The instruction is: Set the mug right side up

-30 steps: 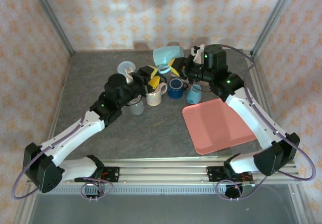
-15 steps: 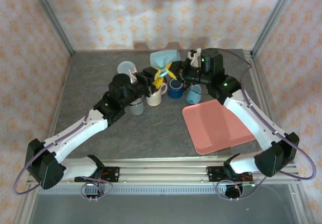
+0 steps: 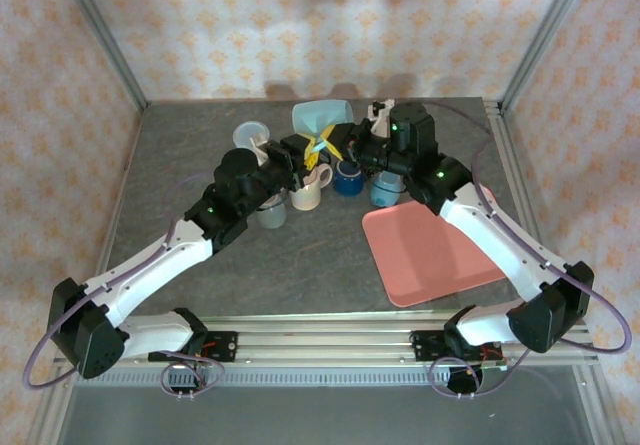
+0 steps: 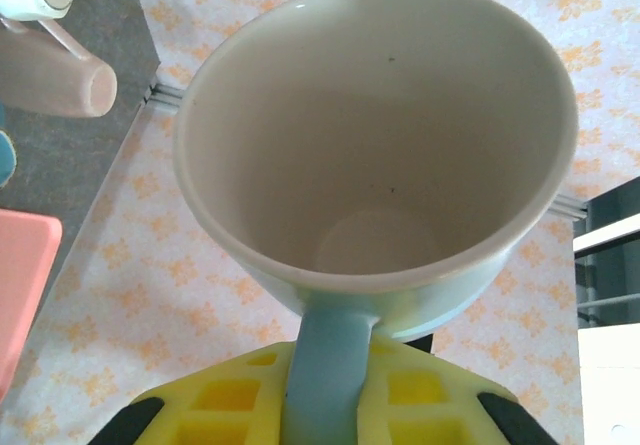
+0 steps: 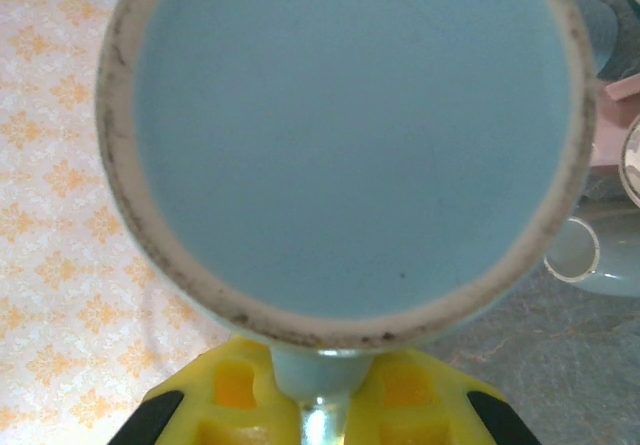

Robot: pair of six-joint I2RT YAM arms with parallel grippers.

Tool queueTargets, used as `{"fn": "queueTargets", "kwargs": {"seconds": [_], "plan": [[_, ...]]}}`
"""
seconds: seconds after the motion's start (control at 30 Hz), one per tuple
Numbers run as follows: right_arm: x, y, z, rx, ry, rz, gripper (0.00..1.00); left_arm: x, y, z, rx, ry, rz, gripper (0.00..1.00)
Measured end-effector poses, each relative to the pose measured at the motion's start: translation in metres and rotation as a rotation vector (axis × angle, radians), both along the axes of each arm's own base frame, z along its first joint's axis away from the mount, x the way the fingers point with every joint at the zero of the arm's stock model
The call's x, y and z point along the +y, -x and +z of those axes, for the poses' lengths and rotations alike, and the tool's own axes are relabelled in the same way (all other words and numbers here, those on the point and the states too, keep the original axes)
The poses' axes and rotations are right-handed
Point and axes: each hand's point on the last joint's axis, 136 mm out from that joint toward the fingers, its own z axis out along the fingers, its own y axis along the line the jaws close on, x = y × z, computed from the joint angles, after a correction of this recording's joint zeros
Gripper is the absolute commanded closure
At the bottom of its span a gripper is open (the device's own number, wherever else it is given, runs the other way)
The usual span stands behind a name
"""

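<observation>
Left arm [image 3: 150, 263] and right arm [image 3: 498, 237]: white links, black joints, looping purple cables; yellow pocketed fingers [image 4: 190, 415] at 6 o'clock.

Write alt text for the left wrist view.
A pale blue mug faces the camera mouth-first, its handle clamped between the yellow fingers of the left hand. Behind it is patterned wallpaper; at upper left is a grey table with a pinkish cup, and a pink tray shows at the left edge.

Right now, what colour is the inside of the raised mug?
Cream-white inside the mug; handle pale blue. Best seen in the left wrist view.
</observation>
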Motion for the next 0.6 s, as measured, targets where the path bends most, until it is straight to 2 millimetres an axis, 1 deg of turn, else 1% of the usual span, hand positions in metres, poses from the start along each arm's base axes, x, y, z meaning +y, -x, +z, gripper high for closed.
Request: {"fn": "queueTargets", "kwargs": {"seconds": [0.1,0.23,0.4,0.53,0.6], "plan": [[0.004,0.001,-0.002,-0.007,-0.019,-0.010,1.00,0.005,0.001,-0.002,0.000,-0.003,0.018,1.00],[0.002,0.001,-0.010,0.003,-0.033,-0.038,1.00,0.004,0.002,-0.009,0.013,-0.012,0.016,1.00],[-0.007,0.002,-0.016,0.007,-0.044,-0.087,1.00,-0.004,0.001,-0.015,0.022,-0.023,-0.006,1.00],[-0.012,-0.001,-0.020,0.015,-0.042,-0.125,0.90,-0.010,-0.003,-0.017,0.018,-0.038,-0.019,1.00],[-0.014,-0.002,-0.019,0.014,-0.045,-0.136,0.87,-0.011,-0.005,-0.016,0.005,-0.053,-0.020,1.00]]}}
